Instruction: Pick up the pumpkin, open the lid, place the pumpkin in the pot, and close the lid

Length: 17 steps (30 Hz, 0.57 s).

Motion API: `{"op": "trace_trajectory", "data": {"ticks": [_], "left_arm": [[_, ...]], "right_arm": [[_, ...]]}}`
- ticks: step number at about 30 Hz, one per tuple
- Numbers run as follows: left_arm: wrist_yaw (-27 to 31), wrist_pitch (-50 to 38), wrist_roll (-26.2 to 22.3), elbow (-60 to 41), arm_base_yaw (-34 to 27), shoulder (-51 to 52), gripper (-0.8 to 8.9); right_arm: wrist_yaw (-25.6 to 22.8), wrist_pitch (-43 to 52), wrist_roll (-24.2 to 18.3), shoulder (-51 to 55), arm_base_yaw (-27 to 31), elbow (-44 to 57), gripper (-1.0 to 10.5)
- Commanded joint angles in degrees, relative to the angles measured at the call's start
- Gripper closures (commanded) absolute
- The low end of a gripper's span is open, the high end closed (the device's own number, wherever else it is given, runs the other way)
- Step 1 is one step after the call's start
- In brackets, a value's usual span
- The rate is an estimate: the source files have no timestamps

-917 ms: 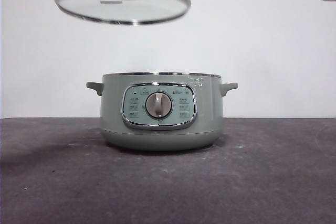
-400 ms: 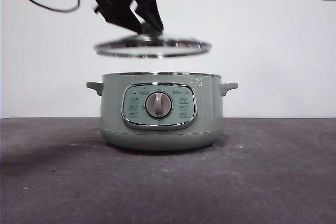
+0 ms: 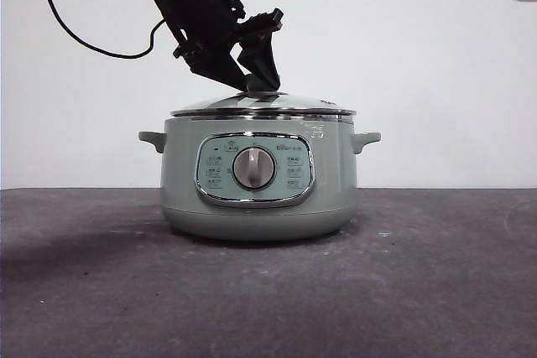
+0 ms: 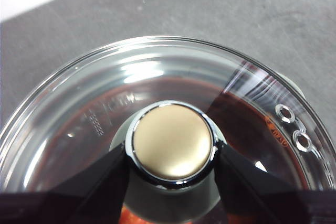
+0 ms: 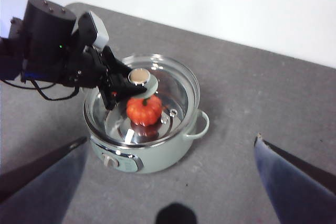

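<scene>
Front view: you see the pot (image 3: 258, 178) standing upright on the dark table (image 3: 419, 291), its control panel and dial (image 3: 253, 168) facing you and one small handle out to each side. The lid (image 3: 263, 106) sits level on the pot's rim, dome up. Your left gripper (image 3: 262, 85) reaches down from the upper left on a slanting black arm, and its two jaws close around the lid's knob at the centre. A black cable (image 3: 80, 35) loops behind the arm. The pumpkin is hidden by the pot wall here.

Left wrist view: you look straight down on the knob (image 4: 171, 140), round, pale and chrome-ringed. Your left gripper (image 4: 171, 177) has a black jaw pressed against each side of it, so the claw is clamped on the knob. Around it spreads the glass of the lid (image 4: 157, 77), with two small vent holes (image 4: 294, 128) near the rim. Orange-red shows through the glass beneath.

Right wrist view: you see the pot (image 5: 149, 150) from above and well apart. The pumpkin (image 5: 144, 109) sits inside it under the lid (image 5: 173, 90), roughly central, stem end up with the green stem (image 5: 148, 97) curving toward the knob. The left gripper (image 5: 137, 82) holds the knob. Your right gripper (image 5: 170, 145) hangs well away from the pot, its jaws spread wide and holding nothing.
</scene>
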State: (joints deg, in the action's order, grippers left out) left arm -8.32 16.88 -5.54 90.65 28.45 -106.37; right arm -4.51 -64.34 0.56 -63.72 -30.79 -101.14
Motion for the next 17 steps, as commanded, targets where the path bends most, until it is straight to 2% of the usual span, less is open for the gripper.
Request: {"op": "trace_trajectory", "data": {"ticks": [1, 17], "left_arm": [[0.28, -1.68, -0.39, 0.57, 0.39, -0.22, 8.26], [0.28, 4.02, -0.28, 0.57, 0.57, -0.22, 8.26]], "right_arm": [[0.13, -0.11, -0.48, 0.04, -0.15, 0.15, 3.8], [0.09, -0.07, -0.66, 0.00, -0.15, 0.15, 3.8]]}}
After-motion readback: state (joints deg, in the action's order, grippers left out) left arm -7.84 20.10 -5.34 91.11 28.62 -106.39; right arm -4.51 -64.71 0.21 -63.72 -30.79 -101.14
